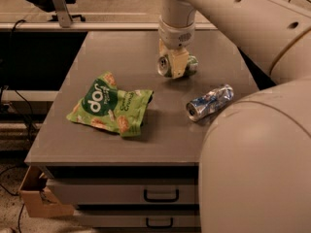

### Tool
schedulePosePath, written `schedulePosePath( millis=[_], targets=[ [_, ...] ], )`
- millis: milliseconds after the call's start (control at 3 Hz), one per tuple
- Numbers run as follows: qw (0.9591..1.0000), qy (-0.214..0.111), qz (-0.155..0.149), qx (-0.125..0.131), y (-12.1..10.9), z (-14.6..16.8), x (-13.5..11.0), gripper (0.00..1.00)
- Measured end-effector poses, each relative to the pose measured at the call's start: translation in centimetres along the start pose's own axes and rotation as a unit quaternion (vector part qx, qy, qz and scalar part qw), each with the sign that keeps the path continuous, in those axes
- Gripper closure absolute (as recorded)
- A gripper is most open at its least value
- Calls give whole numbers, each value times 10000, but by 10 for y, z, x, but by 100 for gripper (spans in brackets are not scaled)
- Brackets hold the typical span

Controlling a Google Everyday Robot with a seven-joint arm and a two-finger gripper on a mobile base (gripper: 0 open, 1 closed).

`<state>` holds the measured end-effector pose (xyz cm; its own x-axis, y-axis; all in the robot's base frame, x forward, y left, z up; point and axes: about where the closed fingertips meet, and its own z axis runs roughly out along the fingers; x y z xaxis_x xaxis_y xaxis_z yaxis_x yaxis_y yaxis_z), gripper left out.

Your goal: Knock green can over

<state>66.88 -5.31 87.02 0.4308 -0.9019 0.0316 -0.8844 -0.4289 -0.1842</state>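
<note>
Gripper (177,68) down on the green can (192,64), far half of the worktop (121,57), right of centre.
Can is tipped well off upright, silver top aimed toward the front-left corner, body partly hidden behind the gripper, which sits right against it. Gripper opening: can't tell. Green snack bag (111,106) lies flat toward the left edge. Crushed blue-silver can (210,102) lies on its side near the right edge, apart from the green can.

A grey table (97,57) holds a green snack bag (109,106) at near left and a crushed blue-and-silver can (210,102) at near right. Farther back, the robot's hand (176,71) covers a green can (164,65) tipped sideways.
</note>
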Motion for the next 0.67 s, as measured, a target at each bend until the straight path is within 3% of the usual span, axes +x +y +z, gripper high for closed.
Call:
schedulePosePath(
  millis=[667],
  targets=[
    [10000, -4, -12, 10, -2, 4, -1, 38]
  ],
)
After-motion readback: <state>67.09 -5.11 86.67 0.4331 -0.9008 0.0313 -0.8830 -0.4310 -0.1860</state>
